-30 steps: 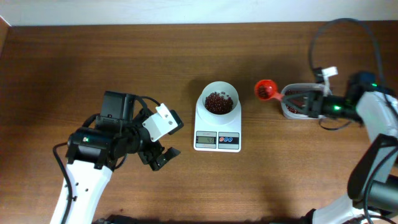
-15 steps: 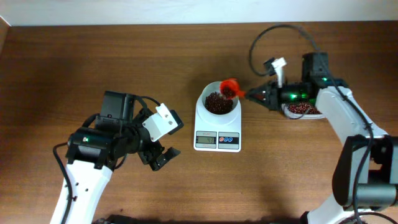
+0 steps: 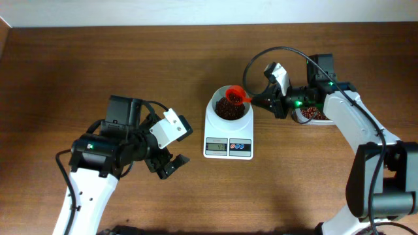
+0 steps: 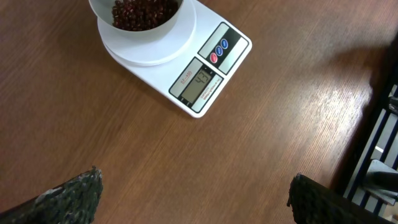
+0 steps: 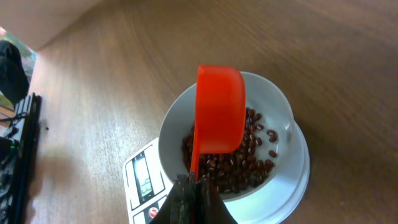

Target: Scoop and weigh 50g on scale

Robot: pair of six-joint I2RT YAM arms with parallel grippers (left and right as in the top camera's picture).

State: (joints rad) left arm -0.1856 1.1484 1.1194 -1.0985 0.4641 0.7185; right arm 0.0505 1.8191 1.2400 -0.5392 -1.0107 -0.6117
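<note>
The white scale (image 3: pixel 228 136) stands mid-table, its bowl (image 3: pixel 222 95) holding a heap of dark red-brown beans (image 3: pixel 228 109). My right gripper (image 3: pixel 264 102) is shut on the handle of a red scoop (image 3: pixel 237 96), which hangs tilted over the bowl's right rim. In the right wrist view the scoop (image 5: pixel 219 112) lies on its side above the beans (image 5: pixel 249 163), with the gripper (image 5: pixel 193 186) clamped on its thin handle. My left gripper (image 3: pixel 171 163) stays open over bare wood left of the scale (image 4: pixel 206 81), with nothing between its fingers (image 4: pixel 74 193).
A clear tub (image 3: pixel 314 115) with more beans sits right of the scale, under the right arm. The scale's display and buttons (image 3: pixel 228 147) face the front edge. A black cable loops above the right arm.
The right arm has carried the red scoop leftward from beside the tub to over the scale's bowl and tilted it. The left arm has not moved.
</note>
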